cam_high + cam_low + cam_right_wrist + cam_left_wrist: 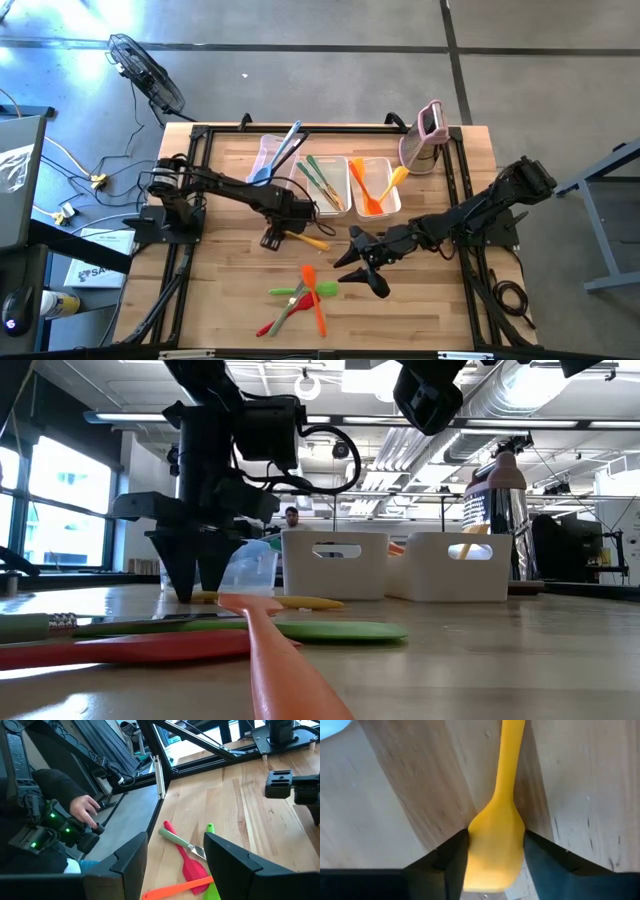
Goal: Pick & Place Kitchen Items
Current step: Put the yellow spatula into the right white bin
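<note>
Along your table's (450, 300) far edge, three tubs (345, 185) hold utensils. Left claw (272, 240) grasps the yellow spatula (308, 240) mid-table; right claw (352, 262) hangs released, open wood right.

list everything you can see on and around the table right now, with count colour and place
yellow spatula: one, yellow, on the wood between the left gripper's fingers
loose utensils: about four, orange, green, red, in a crossed pile at the table's near middle
tubs: three, one clear and two white, in a row at the table's far middle, holding blue, green and orange utensils
upright gadget: one, pink and white, far right of the tubs
fan: one, black, on the floor beyond the table's far left corner
person's hand: one, beside the table
left gripper: fingers either side of the yellow spatula
right gripper: open, above the table, holding nothing
</note>
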{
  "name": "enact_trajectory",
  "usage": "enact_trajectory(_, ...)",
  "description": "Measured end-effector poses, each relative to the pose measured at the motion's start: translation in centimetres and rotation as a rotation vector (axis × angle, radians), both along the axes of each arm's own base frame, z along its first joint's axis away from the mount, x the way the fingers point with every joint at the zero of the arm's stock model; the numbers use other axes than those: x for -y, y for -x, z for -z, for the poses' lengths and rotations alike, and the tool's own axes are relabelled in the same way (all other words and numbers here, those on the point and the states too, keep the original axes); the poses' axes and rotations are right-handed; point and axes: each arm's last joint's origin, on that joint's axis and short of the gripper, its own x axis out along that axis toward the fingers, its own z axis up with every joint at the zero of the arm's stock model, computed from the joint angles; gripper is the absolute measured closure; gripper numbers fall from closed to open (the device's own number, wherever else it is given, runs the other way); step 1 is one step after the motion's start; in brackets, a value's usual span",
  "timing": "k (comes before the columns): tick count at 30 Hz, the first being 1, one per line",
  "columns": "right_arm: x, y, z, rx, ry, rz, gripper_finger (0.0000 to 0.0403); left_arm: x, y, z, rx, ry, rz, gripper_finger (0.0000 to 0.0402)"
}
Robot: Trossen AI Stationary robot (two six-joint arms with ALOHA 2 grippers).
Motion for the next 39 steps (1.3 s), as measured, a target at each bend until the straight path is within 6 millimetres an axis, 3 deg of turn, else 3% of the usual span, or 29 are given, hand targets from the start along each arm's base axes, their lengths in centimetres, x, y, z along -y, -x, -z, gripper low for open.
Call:
enact_trajectory(5,0.0,0.0,0.0,0.005,-0.002,0.0,0.0217,0.0,0.0,0.0,0.004,0.005,-0.008,0.0268)
enact_trajectory(17,0.0,0.0,-0.1,0.005,-0.006,0.001,0.0217,0.0,-0.1,0.0,0.006,0.003,-0.012,0.0318)
enact_trajectory(26,0.0,0.0,-0.1,0.005,-0.006,0.0,0.0217,0.3,0.1,-0.5,-0.043,-0.008,-0.079,0.0321)
enact_trajectory(39,-0.2,0.1,-0.1,0.006,-0.009,-0.013,0.0217,3.5,0.4,-3.4,-0.144,0.014,-0.02,0.0327)
